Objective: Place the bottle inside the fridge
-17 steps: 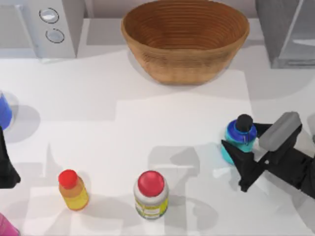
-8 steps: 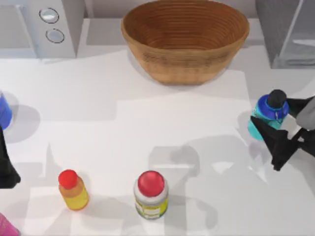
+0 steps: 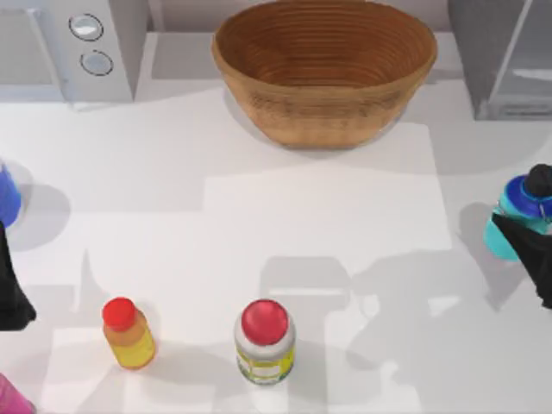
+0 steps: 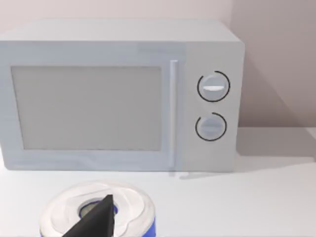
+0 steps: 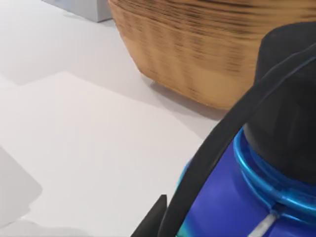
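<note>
The cyan bottle (image 3: 515, 214), with its dark blue shoulder and black cap, hangs at the table's far right edge, held upright. My right gripper (image 3: 530, 235) is shut on its body from the near side. In the right wrist view the bottle (image 5: 256, 197) looms close, its black loop crossing in front, and one dark fingertip (image 5: 154, 217) shows beside it. The dark grey fridge (image 3: 479, 52) with its pale door panel stands at the back right, behind the bottle. My left arm is parked at the left edge, its gripper (image 3: 12, 297) open.
A woven basket (image 3: 323, 69) fills the back middle. At the back left stands a light grey microwave (image 3: 95, 43) with two knobs. Near the front stand a yellow red-capped bottle (image 3: 128, 332) and a white red-capped jar (image 3: 264, 341). A blue container (image 3: 5, 194) sits at the left edge.
My right gripper has carried the bottle to the right and a little toward the back, from the right-middle of the table to its far right edge. The left arm has not moved.
</note>
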Robot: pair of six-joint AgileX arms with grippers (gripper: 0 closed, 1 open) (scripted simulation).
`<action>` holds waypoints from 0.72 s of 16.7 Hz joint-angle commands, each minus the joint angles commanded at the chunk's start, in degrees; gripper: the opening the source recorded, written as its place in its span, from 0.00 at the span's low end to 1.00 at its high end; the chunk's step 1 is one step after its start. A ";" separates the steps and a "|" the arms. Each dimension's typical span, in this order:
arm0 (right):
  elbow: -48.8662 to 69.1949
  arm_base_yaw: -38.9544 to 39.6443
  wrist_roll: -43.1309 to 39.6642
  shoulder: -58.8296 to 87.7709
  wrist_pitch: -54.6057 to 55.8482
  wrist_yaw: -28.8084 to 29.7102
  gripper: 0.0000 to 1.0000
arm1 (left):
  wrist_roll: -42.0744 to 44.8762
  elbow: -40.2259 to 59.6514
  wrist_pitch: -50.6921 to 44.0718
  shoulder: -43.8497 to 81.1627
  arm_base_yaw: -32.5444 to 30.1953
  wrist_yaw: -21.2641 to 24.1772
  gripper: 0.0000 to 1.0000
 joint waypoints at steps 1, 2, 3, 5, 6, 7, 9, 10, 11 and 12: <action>-0.19 -0.45 -0.07 -0.01 -0.76 -0.49 0.01 | 0.00 0.00 0.00 0.00 0.00 0.00 1.00; -0.23 -0.56 -0.08 0.00 -0.96 -0.61 0.01 | 0.00 0.00 0.00 0.00 0.00 0.00 1.00; -0.23 -0.56 -0.08 0.00 -0.96 -0.61 0.01 | 0.00 0.00 0.00 0.00 0.00 0.00 1.00; -0.07 -0.29 0.06 0.20 -0.89 -0.51 0.01 | 0.00 0.00 0.00 0.00 0.00 0.00 1.00; -0.06 -0.28 0.06 0.16 -0.89 -0.49 0.01 | 0.00 0.00 0.00 0.00 0.00 0.00 1.00; 0.02 -0.11 0.12 -0.46 -0.89 -0.25 0.01 | 0.00 0.00 0.00 0.00 0.00 0.00 1.00; 0.39 0.48 0.42 -3.51 -1.37 0.85 0.01 | 0.00 0.00 0.00 0.00 0.00 0.00 1.00; 0.62 0.80 0.68 -5.94 -2.12 1.74 0.01 | 0.00 0.00 0.00 0.00 0.00 0.00 1.00; 0.80 1.11 1.02 -8.98 -3.30 2.88 0.01 | 0.00 0.00 0.00 0.00 0.00 0.00 1.00; 0.90 1.40 1.44 -12.61 -4.94 4.26 0.01 | 0.00 0.00 0.00 0.00 0.00 0.00 1.00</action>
